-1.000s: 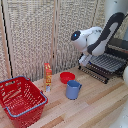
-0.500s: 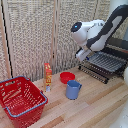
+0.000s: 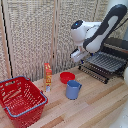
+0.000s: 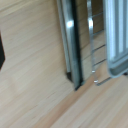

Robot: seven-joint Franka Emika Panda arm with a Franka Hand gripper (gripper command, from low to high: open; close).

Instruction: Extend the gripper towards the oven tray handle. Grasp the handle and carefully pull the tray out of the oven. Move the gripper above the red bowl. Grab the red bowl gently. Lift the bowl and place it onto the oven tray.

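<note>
The oven (image 3: 119, 46) stands at the exterior view's right. The wire tray (image 3: 104, 62) is pulled out in front of it, with the oven tray handle (image 3: 94, 73) along its front edge. The red bowl (image 3: 67, 77) sits on the wooden table to the exterior view's left of the tray, behind a blue cup (image 3: 73, 90). My gripper (image 3: 76, 55) hangs in the air between bowl and tray, above and slightly right of the bowl, and holds nothing I can see. Its fingers are too blurred to read. The wrist view shows a dark bar of the tray (image 4: 73, 55), its wires (image 4: 94, 45) and bare table.
A large red mesh basket (image 3: 20, 99) stands at the front on the exterior view's left. An orange carton (image 3: 48, 74) stands left of the bowl. A slatted screen (image 3: 35, 35) closes the back. My bulky white arm (image 3: 102, 27) reaches over the tray.
My arm has risen and shifted slightly to the exterior view's left, away from the tray and nearer the bowl. The tray, bowl and cup have not moved.
</note>
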